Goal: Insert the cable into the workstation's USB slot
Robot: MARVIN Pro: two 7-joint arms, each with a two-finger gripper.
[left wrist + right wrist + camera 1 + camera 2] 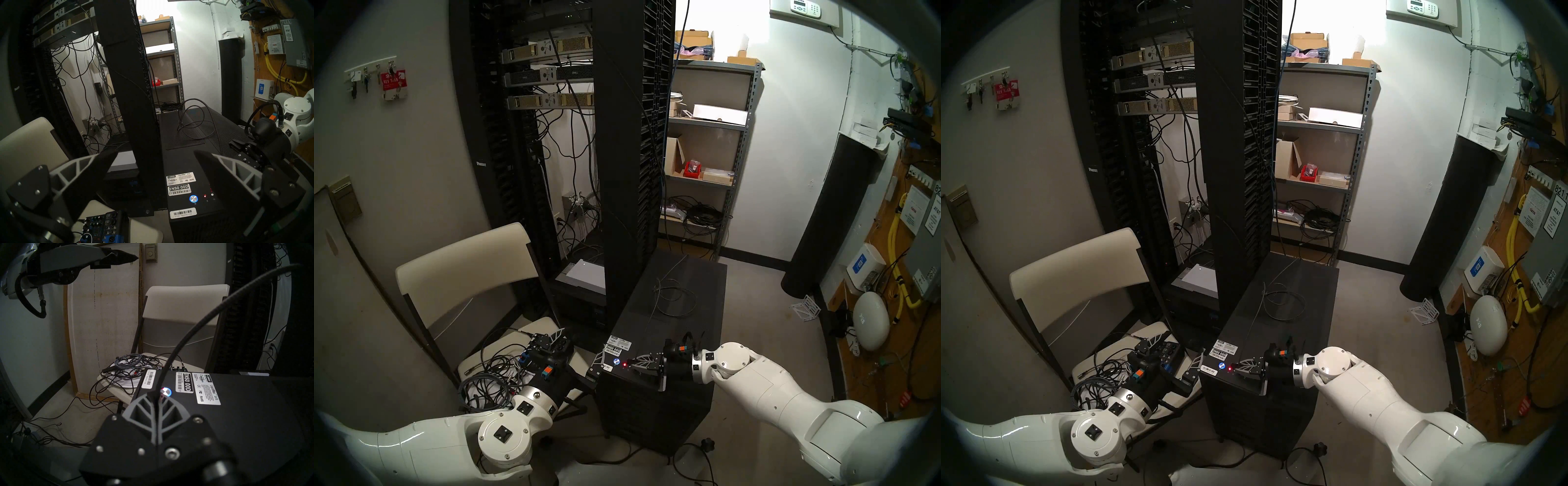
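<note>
The workstation (697, 325) (1307, 322) (183, 161) (246, 412) is a matte black tower on the floor with white barcode stickers, a blue-lit button (193, 198) and a red light (205, 196). The thin grey cable (670, 302) (1280, 302) (209, 125) (186, 334) lies looped on its top and runs forward into my right gripper (631, 365) (1236, 366) (157, 395). That gripper is shut on the cable's plug end, its tips down on the front panel by the red light. Whether the plug sits in a slot is hidden. My left gripper (578, 349) (1178, 353) (154, 159) stands open and empty beside the tower's front left corner.
A white folding chair (463, 268) left of the tower carries a heap of cords (493, 376) and an audio mixer (105, 225). The tall black server rack (619, 169) stands along the tower's left side. A metal shelf (704, 152) is farther back. Loose cords trail on the floor (81, 405).
</note>
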